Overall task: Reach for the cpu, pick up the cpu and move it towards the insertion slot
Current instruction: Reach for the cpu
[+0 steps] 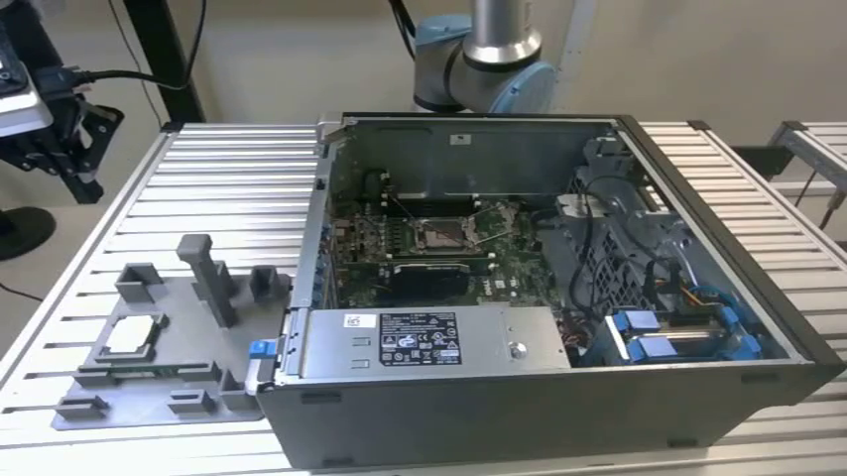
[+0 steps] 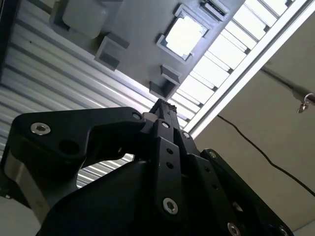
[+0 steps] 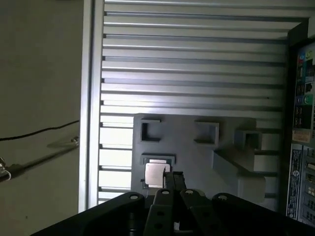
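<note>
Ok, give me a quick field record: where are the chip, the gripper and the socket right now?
cpu: small flat silvery square chip, seated in its holder on the grey plastic fixture plate
gripper: black gripper, shut, empty, above the plate, not touching the chip
slot: shiny metal-framed square socket on the green motherboard, inside the open grey computer case
progress: chip not yet picked up
</note>
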You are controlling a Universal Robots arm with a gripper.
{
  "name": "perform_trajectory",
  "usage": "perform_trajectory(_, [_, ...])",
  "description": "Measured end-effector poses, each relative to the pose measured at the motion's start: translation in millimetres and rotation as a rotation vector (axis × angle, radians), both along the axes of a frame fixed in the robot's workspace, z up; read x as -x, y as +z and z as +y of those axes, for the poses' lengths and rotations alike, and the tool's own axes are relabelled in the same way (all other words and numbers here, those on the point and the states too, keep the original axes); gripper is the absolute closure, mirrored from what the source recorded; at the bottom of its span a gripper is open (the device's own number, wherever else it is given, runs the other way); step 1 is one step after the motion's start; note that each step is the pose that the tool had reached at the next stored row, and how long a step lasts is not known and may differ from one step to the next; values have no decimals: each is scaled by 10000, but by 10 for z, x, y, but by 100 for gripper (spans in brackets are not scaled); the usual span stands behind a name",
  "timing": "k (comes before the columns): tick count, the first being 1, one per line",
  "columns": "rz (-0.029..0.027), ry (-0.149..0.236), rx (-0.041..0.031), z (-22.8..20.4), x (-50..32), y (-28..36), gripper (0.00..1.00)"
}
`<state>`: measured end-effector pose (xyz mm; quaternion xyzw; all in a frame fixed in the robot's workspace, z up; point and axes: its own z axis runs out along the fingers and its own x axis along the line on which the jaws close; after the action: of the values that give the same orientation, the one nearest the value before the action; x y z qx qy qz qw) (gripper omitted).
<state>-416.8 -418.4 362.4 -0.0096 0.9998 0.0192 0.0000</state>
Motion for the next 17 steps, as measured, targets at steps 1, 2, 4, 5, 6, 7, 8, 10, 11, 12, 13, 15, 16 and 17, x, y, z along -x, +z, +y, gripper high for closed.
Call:
perform_trajectory(1, [0, 0, -1, -11, 4, 0, 100])
perform_trajectory(2, [0, 0, 0, -23, 6, 0, 100])
perform_trajectory(4, [0, 0, 0, -52, 13, 0, 100])
perform_trajectory(5, [-1, 0, 0, -69, 17, 0, 100])
perform_trajectory(6, [0, 0, 0, -83, 19, 0, 100])
perform_trajectory(7, [0, 0, 0, -100, 20, -1, 100])
perform_trajectory(8, [-1, 1, 0, -116, 20, -1, 100])
perform_trajectory(10, [0, 0, 0, -146, 20, 0, 100])
perform_trajectory(11, [0, 0, 0, -163, 20, 0, 100])
perform_trajectory(12, [0, 0, 0, -182, 20, 0, 100])
perform_trajectory(13, [0, 0, 0, -201, 20, 0, 100])
perform_trajectory(15, [1, 0, 0, -241, 20, 0, 100])
perform_trajectory(16, [0, 0, -1, -262, 20, -1, 100])
perform_trajectory(17, [0, 1, -1, -281, 20, 0, 100])
